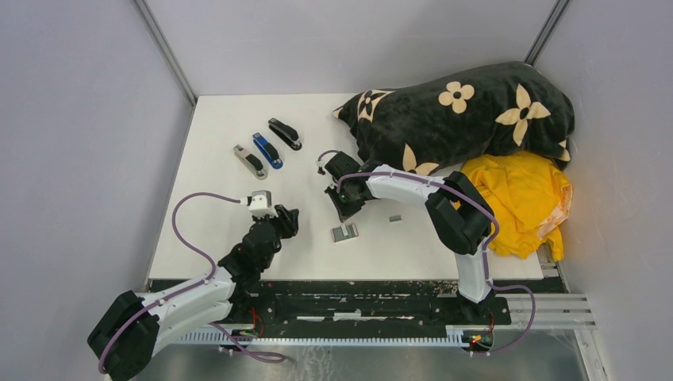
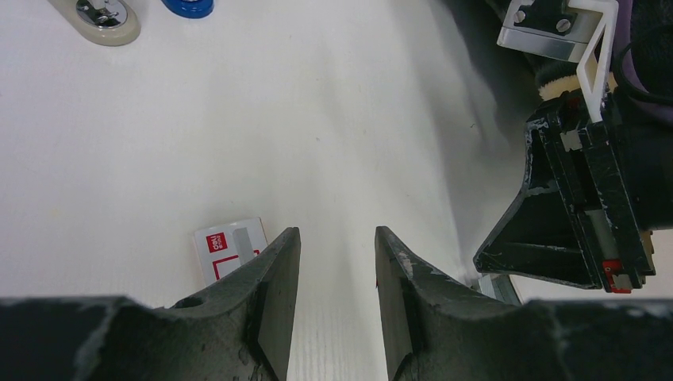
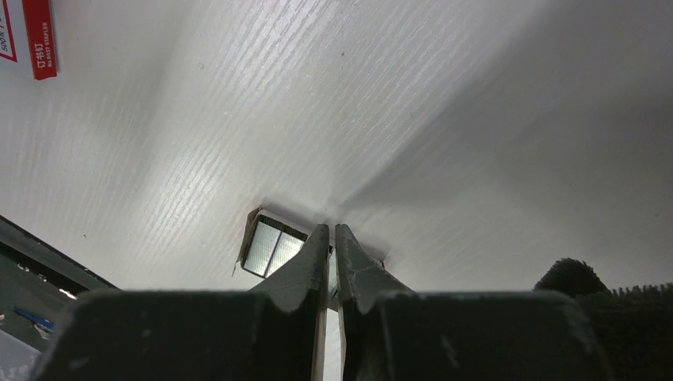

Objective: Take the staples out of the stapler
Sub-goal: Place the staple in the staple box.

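Note:
Three staplers lie at the back left: a beige one (image 1: 249, 161), a blue one (image 1: 267, 150) and a black one (image 1: 285, 133). A small open tray of grey staples (image 1: 344, 232) lies mid-table, and it also shows in the right wrist view (image 3: 272, 244). One loose staple strip (image 1: 394, 217) lies to its right. My right gripper (image 1: 343, 211) hangs just over the tray, its jaws (image 3: 333, 232) shut to a thin slit with nothing clearly seen between them. My left gripper (image 1: 289, 216) is open and empty (image 2: 337, 238) low over bare table.
A red-and-white staple box (image 2: 228, 248) lies just left of my left fingers, and it also shows in the right wrist view (image 3: 28, 36). A black flowered blanket (image 1: 468, 111) and a yellow cloth (image 1: 520, 198) fill the back right. The right gripper (image 2: 587, 214) is close on the right.

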`<state>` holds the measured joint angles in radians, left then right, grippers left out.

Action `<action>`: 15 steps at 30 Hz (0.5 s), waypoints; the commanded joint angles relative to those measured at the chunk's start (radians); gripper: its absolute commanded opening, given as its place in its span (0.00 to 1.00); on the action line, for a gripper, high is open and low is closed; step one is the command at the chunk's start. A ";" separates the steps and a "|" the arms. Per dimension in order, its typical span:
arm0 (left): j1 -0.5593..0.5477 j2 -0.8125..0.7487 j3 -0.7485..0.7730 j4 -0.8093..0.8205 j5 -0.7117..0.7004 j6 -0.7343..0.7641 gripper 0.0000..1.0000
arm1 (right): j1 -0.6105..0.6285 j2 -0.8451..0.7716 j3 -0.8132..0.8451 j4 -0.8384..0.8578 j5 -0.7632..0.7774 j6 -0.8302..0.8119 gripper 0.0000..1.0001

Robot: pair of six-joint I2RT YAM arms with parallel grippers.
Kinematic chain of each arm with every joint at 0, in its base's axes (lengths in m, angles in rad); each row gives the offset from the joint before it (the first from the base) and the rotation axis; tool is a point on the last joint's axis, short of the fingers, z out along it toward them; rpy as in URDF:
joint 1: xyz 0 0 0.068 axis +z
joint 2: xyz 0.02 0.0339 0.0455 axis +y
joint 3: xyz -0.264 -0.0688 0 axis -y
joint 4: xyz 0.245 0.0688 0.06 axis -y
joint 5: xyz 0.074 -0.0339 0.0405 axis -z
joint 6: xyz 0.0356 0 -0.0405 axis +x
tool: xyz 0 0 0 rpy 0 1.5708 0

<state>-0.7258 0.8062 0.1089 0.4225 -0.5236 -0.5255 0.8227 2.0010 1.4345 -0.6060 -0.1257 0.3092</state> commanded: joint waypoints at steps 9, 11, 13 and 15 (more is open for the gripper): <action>0.004 0.004 0.005 0.056 -0.033 0.036 0.47 | 0.002 -0.013 0.019 -0.006 -0.032 -0.033 0.11; 0.004 0.004 0.004 0.057 -0.033 0.036 0.47 | 0.003 -0.014 0.019 -0.007 -0.032 -0.034 0.11; 0.004 0.002 0.005 0.056 -0.033 0.036 0.47 | 0.003 -0.014 0.017 -0.009 -0.034 -0.035 0.11; 0.003 0.001 0.003 0.056 -0.033 0.036 0.47 | 0.003 -0.016 0.017 -0.011 -0.036 -0.037 0.11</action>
<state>-0.7258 0.8070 0.1089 0.4225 -0.5236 -0.5255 0.8227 2.0010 1.4345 -0.6155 -0.1505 0.2863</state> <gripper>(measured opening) 0.470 0.112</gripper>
